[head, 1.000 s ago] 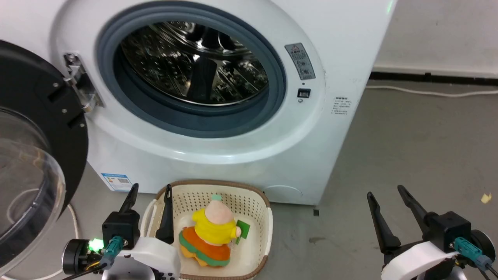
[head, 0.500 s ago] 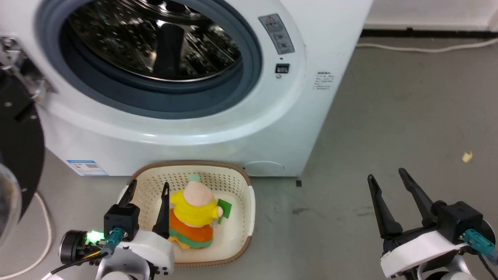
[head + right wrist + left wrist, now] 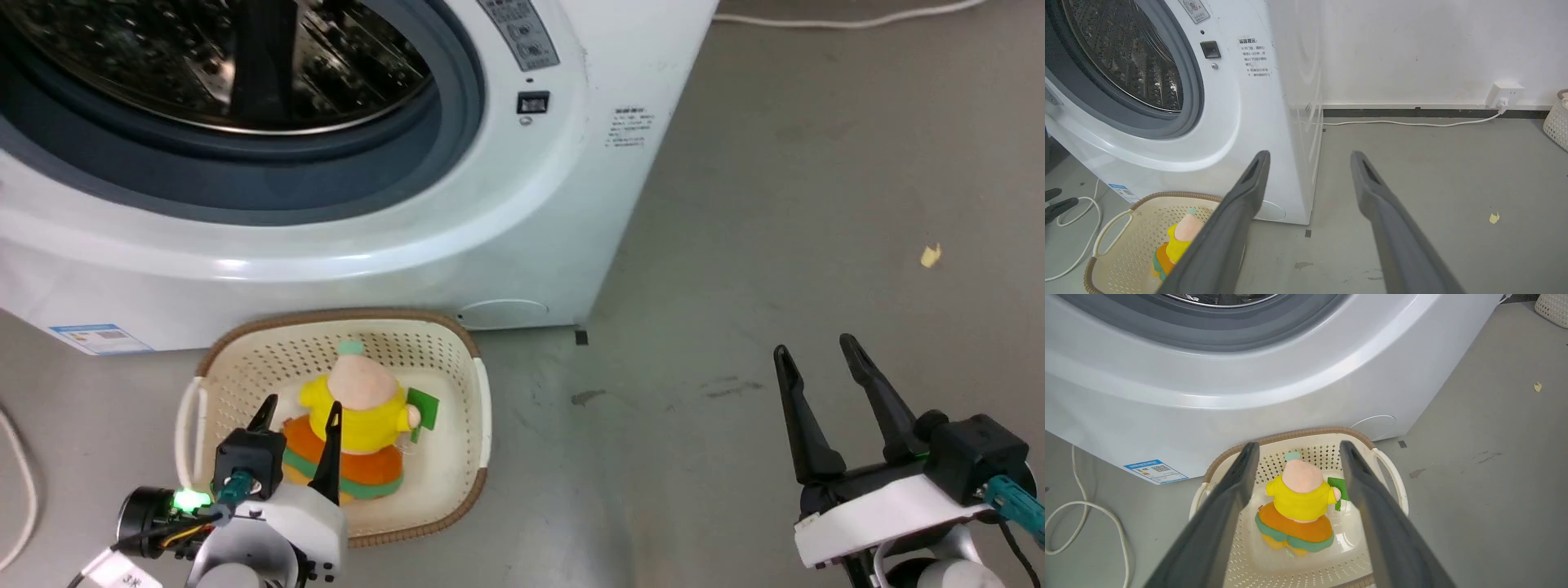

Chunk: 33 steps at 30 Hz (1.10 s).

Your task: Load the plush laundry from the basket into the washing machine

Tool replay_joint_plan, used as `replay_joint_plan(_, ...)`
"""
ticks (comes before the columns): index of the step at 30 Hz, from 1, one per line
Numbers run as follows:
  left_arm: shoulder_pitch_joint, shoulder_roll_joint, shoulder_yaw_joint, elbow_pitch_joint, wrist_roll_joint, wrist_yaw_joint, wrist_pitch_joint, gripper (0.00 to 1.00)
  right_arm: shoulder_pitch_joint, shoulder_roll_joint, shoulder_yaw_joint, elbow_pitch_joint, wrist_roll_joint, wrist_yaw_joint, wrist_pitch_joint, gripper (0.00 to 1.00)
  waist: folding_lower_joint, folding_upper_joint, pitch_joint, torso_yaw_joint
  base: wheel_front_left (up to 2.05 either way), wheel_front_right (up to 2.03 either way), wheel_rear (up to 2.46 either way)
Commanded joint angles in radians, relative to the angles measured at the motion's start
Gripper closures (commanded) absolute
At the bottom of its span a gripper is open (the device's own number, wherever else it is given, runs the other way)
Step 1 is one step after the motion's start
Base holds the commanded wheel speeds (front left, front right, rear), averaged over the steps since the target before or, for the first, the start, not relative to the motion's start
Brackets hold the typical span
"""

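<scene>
Just beyond the tips of the left gripper (image 3: 302, 403), fingers spread and gripping nothing: plush doll (image 3: 1300, 500) in the perforated cream basket (image 3: 1310, 432), pink head toward the washing machine (image 3: 408, 237), green square (image 3: 1337, 488) at its right side. From the wrist, framed between both fingers with clearance on either flank; touching or not, impossible to tell. Farther ahead, basket's brown rim just beside the washer's white front, with the grey porthole gasket (image 3: 457, 90) gaping above. Well off to that tool's right, right gripper (image 3: 815, 344), likewise spread and empty, over bare grey floor (image 3: 775, 204). Wide open room there, save one yellow scrap (image 3: 929, 256) beyond its tips.
</scene>
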Motion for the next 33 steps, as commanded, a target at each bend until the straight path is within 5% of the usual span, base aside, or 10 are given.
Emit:
replay_joint_plan(1, -0.025, 0.013, -0.003, 0.021, -0.006, -0.007, -0.001, 0.0, -0.018, 0.0, 0.004, -0.01, 0.016, 0.0, -0.009, 0.0, -0.0001, -0.0001, 0.019, -0.016, 0.0, 0.0, 0.0)
replay_joint_plan(23, -0.157, 0.138, -0.036, 0.241, -0.063, -0.049, 0.147, 0.0, -0.068, 0.0, 0.031, -0.038, 0.099, -0.001, -0.055, 0.0, -0.0001, -0.0001, 0.201, -0.115, 0.0, 0.0, 0.0)
replay_joint_plan(33, -0.24, 0.185, -0.065, 0.319, -0.049, -0.02, 0.158, 0.0, -0.074, 0.0, 0.029, -0.056, 0.147, -0.001, -0.076, 0.0, -0.0001, -0.0001, 0.278, -0.157, 0.0, 0.0, 0.0)
